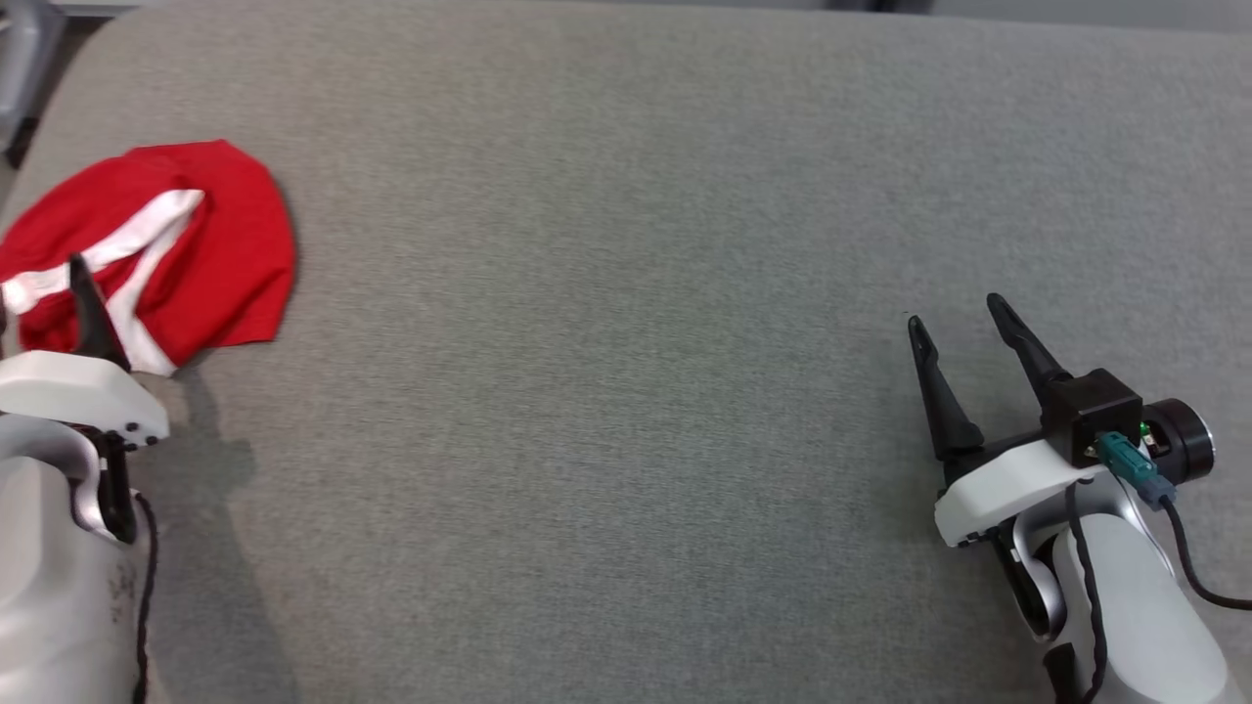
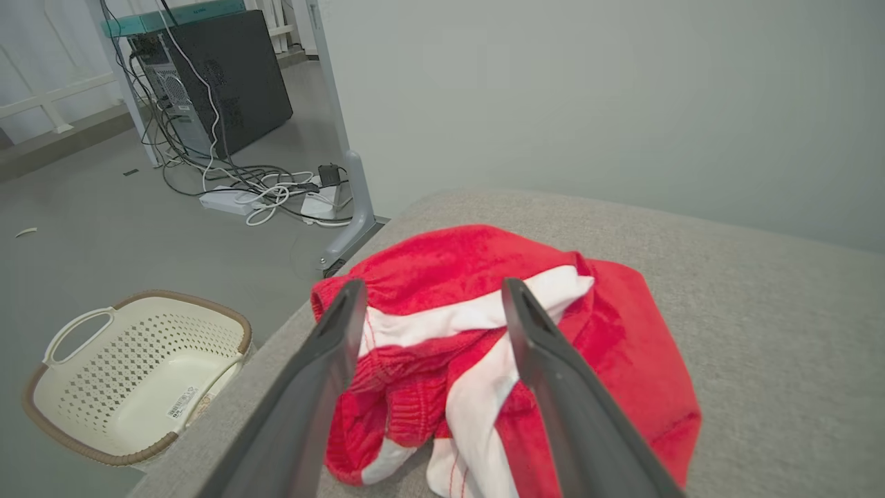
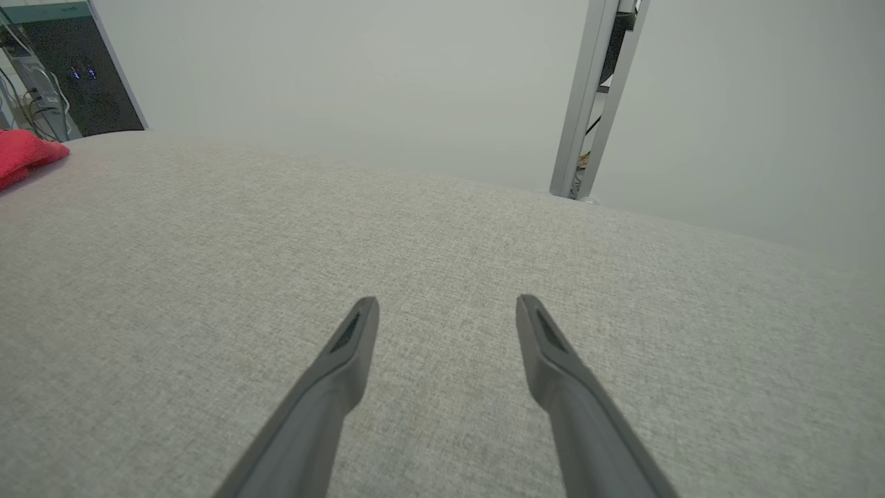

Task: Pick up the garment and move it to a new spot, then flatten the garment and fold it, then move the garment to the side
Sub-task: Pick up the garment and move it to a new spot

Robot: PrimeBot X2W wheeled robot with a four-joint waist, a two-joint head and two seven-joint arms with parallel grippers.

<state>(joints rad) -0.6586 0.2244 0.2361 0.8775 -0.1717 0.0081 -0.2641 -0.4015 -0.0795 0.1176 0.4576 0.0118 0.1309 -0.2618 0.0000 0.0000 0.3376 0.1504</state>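
Observation:
The garment [image 1: 225,235] is red with white stripes and lies bunched at the far left of the grey padded surface [image 1: 626,293], near its left edge. My left gripper [image 1: 39,284] hovers at the garment's near side, open, with nothing between its fingers. In the left wrist view its two dark fingers [image 2: 332,346] frame the crumpled garment [image 2: 449,259], with the left gripper [image 2: 434,287] wide apart over the folds. My right gripper [image 1: 954,311] stands open over bare surface at the lower right, far from the garment. The right wrist view shows the right gripper [image 3: 448,303] empty and a corner of the garment [image 3: 24,155] at the far left.
A cream laundry basket [image 2: 69,415] sits on the floor just past the surface's left edge. Farther off are a black computer tower [image 2: 214,76], loose cables [image 2: 269,190] and a grey table leg [image 2: 352,207]. A metal post [image 3: 588,104] rises behind the surface's far edge.

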